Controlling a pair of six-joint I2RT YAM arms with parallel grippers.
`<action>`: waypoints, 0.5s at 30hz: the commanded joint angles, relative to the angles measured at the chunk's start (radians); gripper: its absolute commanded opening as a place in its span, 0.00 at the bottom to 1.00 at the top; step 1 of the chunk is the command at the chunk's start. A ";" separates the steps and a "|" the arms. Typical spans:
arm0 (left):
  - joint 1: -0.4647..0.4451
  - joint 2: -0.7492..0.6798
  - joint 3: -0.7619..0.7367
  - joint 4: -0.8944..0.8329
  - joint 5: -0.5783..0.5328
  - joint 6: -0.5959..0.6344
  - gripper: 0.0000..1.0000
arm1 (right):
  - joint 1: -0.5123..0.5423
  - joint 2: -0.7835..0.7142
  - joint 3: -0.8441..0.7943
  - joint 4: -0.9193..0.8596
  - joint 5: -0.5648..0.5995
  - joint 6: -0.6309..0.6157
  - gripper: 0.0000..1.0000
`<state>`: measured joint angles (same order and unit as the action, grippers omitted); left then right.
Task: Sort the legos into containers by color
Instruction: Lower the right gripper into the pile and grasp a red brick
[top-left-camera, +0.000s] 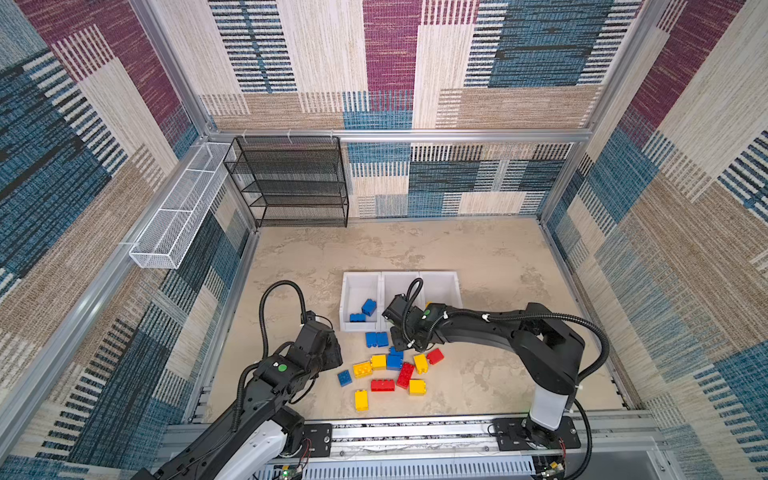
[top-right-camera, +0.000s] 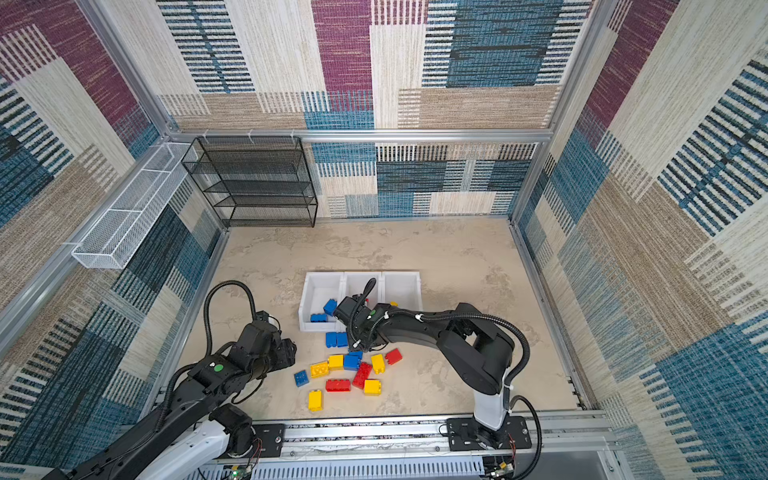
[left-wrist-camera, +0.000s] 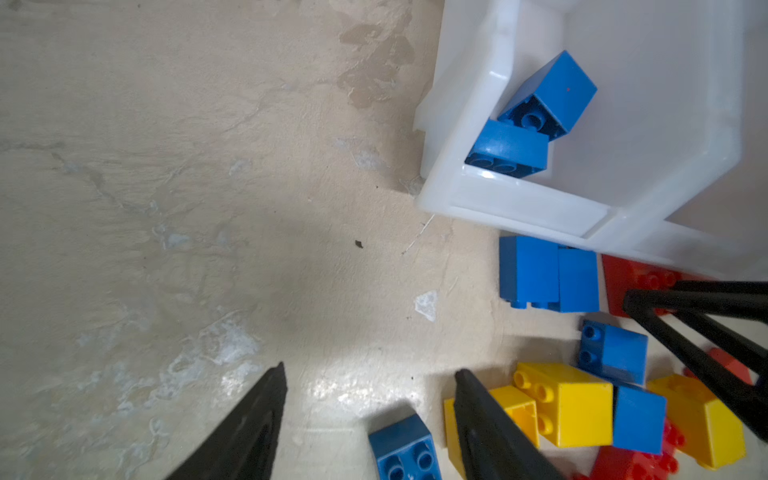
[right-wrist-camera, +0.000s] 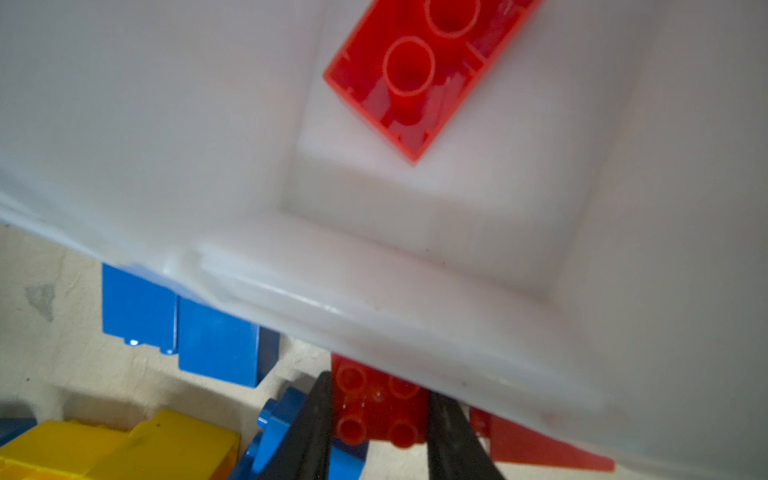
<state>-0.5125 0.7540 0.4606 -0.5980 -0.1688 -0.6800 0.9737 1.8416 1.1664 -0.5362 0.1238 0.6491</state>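
Legos (top-left-camera: 395, 362) are mostly unsorted: about a dozen blue, red and yellow ones lie loose on the table (top-left-camera: 498, 257), between the two claws and just short of the containers (top-left-camera: 440, 275). Sorted so far, as far as shows: two blue bricks (top-left-camera: 368, 307) in the bin ahead of the left claw (left-wrist-camera: 370, 370), one red oblong (right-wrist-camera: 419, 70) in the middle bin straight ahead of the right claw (right-wrist-camera: 379, 386), and a yellow piece (top-left-camera: 428, 304) in the third bin, mostly hidden.

The right claw is closed on a red brick (right-wrist-camera: 376, 419) hard against the middle bin's near wall, below its rim. Whether the brick is off the table I cannot tell. The left claw stands about half open and empty above bare table, with a small blue brick (left-wrist-camera: 405, 451) just beside it.

I judge the red brick must rise clear of the rim before going forward. A blue pair (right-wrist-camera: 183, 332) touches the same wall beside the right claw. Open table lies on the left claw's side away from the pile.
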 joint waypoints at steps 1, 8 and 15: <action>0.001 0.001 0.000 -0.002 0.006 -0.019 0.67 | 0.001 0.002 -0.002 0.021 -0.019 -0.012 0.31; 0.001 -0.001 -0.002 -0.008 0.003 -0.024 0.67 | 0.020 -0.095 -0.040 -0.021 -0.026 -0.019 0.28; 0.000 0.011 -0.005 0.001 0.014 -0.027 0.67 | 0.024 -0.224 -0.029 -0.049 0.021 -0.048 0.29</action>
<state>-0.5125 0.7597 0.4576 -0.5983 -0.1680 -0.6819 0.9989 1.6421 1.1156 -0.5766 0.1017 0.6231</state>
